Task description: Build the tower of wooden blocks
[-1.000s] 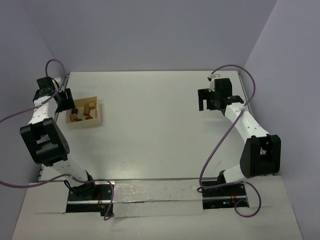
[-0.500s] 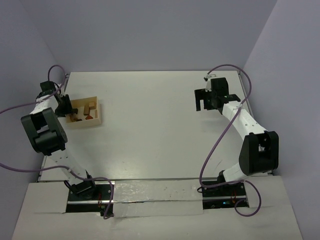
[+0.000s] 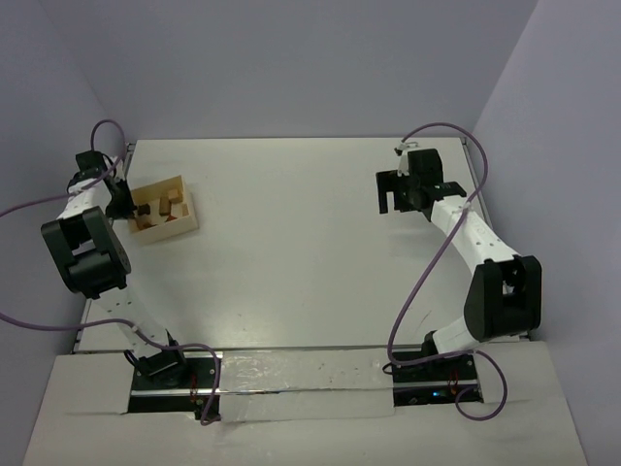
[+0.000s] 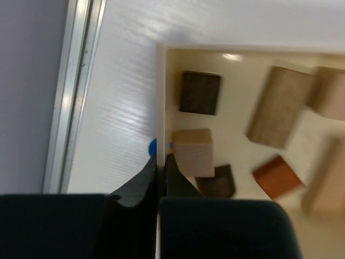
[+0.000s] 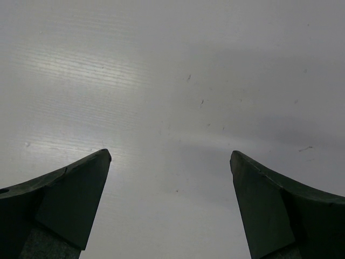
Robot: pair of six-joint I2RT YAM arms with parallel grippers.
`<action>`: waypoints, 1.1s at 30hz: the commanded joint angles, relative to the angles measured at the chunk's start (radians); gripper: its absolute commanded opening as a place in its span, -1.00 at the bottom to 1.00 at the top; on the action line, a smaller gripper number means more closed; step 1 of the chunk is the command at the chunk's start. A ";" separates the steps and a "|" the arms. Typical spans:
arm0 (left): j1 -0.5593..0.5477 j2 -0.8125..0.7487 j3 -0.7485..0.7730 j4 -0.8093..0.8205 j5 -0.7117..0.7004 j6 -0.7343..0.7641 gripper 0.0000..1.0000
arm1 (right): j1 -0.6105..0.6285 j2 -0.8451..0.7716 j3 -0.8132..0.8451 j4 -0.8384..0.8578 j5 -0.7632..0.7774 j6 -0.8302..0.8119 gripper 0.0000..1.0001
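Down at the near edge, between the two arm bases, nothing is standing yet, and across the open worktop (image 3: 291, 252) no tower is showing anywhere, so by my reading the build is not yet begun. Moving out to the far left, the left claw (image 4: 160, 159) is pinching shut on the thin side wall of the pale tray (image 4: 160, 91), not on any block. The wood blocks (image 4: 193, 152) are all lying loose inside that tray, tan, dark brown and reddish pieces scattered, none stacked. Over on the far right, the right claw (image 5: 170, 155) is hanging with its jaws spread wide above bare worktop, carrying nothing. Every block is waiting to be stacked.
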 commanded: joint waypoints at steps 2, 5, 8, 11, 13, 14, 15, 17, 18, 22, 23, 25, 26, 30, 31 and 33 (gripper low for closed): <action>-0.059 -0.132 0.054 0.029 0.019 0.003 -1.00 | 0.007 -0.113 0.006 0.005 0.023 -0.007 0.99; -0.154 -0.236 -0.004 0.093 -0.049 0.056 -1.00 | 0.007 -0.139 -0.009 0.003 0.025 -0.011 0.99; -0.290 -0.338 -0.089 0.167 -0.200 0.134 -1.00 | 0.006 -0.163 -0.021 0.001 0.025 -0.011 0.99; -0.392 -0.383 -0.132 0.218 -0.314 0.180 -1.00 | 0.006 -0.175 -0.028 0.000 0.050 -0.011 0.99; -0.470 -0.403 -0.145 0.240 -0.392 0.207 -1.00 | 0.007 -0.190 -0.034 -0.002 0.055 -0.011 0.99; -0.495 -0.412 -0.151 0.251 -0.422 0.219 -1.00 | 0.007 -0.193 -0.037 -0.002 0.056 -0.011 0.99; -0.528 -0.424 -0.163 0.273 -0.464 0.240 -1.00 | 0.007 -0.196 -0.040 -0.002 0.057 -0.012 0.99; -0.589 -0.444 -0.187 0.316 -0.529 0.274 -1.00 | 0.007 -0.203 -0.044 -0.002 0.062 -0.012 0.99; -0.613 -0.452 -0.200 0.338 -0.559 0.292 -1.00 | 0.007 -0.206 -0.047 -0.002 0.063 -0.012 0.99; -0.752 -0.484 -0.279 0.469 -0.702 0.391 -1.00 | 0.006 -0.210 -0.055 0.000 0.072 -0.012 0.99; -0.779 -0.486 -0.294 0.495 -0.731 0.409 -1.00 | 0.005 -0.210 -0.057 0.000 0.074 -0.011 0.99; -0.817 -0.484 -0.311 0.531 -0.786 0.434 -1.00 | 0.005 -0.210 -0.059 0.000 0.076 -0.011 0.99; -0.843 -0.483 -0.318 0.554 -0.818 0.447 -1.00 | 0.006 -0.210 -0.062 0.000 0.077 -0.011 0.99; -0.948 -0.505 -0.425 0.787 -0.917 0.618 -1.00 | 0.005 -0.214 -0.067 0.000 0.086 -0.012 0.99; -0.977 -0.509 -0.452 0.885 -0.946 0.666 -1.00 | 0.004 -0.216 -0.069 0.000 0.088 -0.012 0.99; -1.027 -0.503 -0.507 0.991 -1.000 0.784 -1.00 | 0.004 -0.220 -0.073 0.001 0.094 -0.014 0.99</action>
